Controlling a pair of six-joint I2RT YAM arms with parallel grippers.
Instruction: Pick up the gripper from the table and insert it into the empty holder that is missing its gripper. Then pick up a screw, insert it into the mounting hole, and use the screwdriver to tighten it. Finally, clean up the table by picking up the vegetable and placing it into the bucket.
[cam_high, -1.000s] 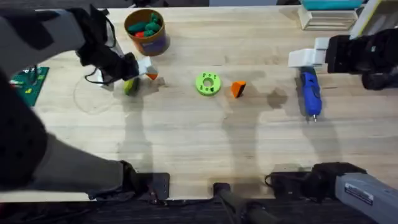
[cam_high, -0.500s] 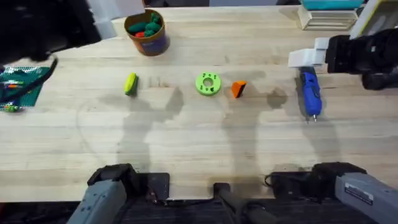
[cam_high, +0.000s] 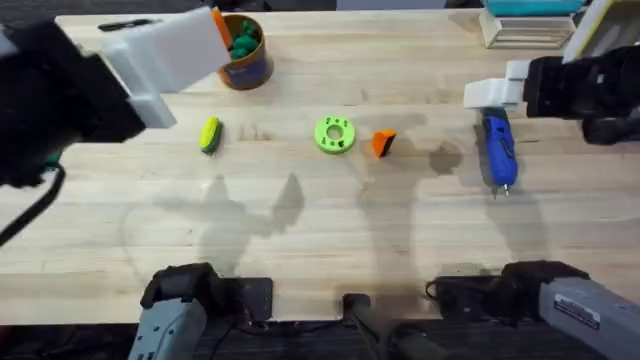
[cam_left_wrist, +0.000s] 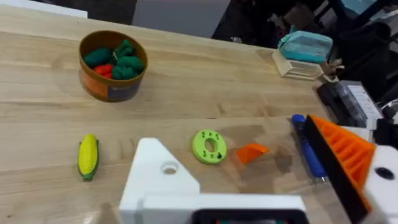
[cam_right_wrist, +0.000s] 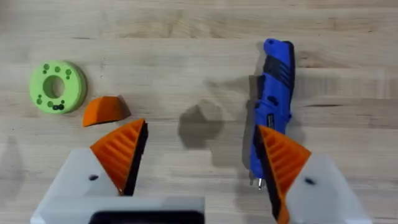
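Left wrist view: the left gripper (cam_left_wrist: 261, 186) stands wide open and empty. One finger is a bare white holder (cam_left_wrist: 155, 180) with an open mounting hole; the other carries an orange ribbed pad, cut off at the frame edge. In the overhead view this arm rises large and blurred over the table's (cam_high: 330, 230) far left corner, partly covering the bucket (cam_high: 243, 58), which holds green and red toy vegetables.

In the right wrist view the right gripper (cam_right_wrist: 199, 155) is also open and holds nothing, both orange pads in place, above the screwdriver (cam_right_wrist: 273, 99) near the table's right edge.

The loose gripper (cam_high: 383, 143) lies mid-table just beside a green disc (cam_high: 334, 134). The vegetable (cam_high: 209, 134) lies well to the left, nearer the bucket.
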